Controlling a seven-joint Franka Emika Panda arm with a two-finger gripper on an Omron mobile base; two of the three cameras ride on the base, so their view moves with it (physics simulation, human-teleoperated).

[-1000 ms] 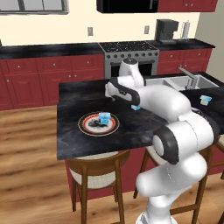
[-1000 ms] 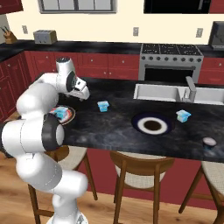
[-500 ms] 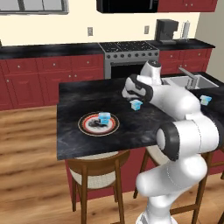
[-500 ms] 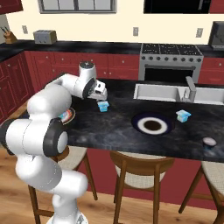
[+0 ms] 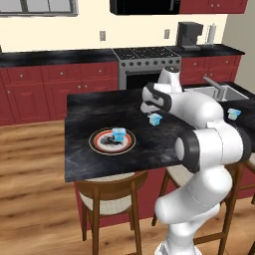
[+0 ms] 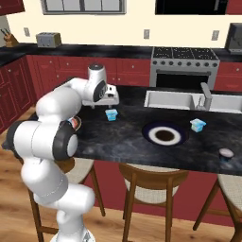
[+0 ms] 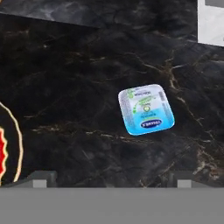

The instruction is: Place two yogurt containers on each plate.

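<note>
Jaws spread wide and holding nothing, the gripper (image 5: 151, 107) is hovering over a yogurt cup (image 5: 156, 118) on the black counter (image 5: 84, 149), having swung right from above the red-ringed plate (image 5: 97, 141), where another cup (image 5: 118, 134) is sitting, while a third (image 6: 198, 125) is waiting beside the navy plate (image 6: 165, 135).

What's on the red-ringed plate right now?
One yogurt cup sits on the red-ringed plate, toward its far side. The right base view has the arm covering most of that plate.

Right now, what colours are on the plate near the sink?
Dark navy with a white ring and dark centre, clearest in the right base view.
</note>
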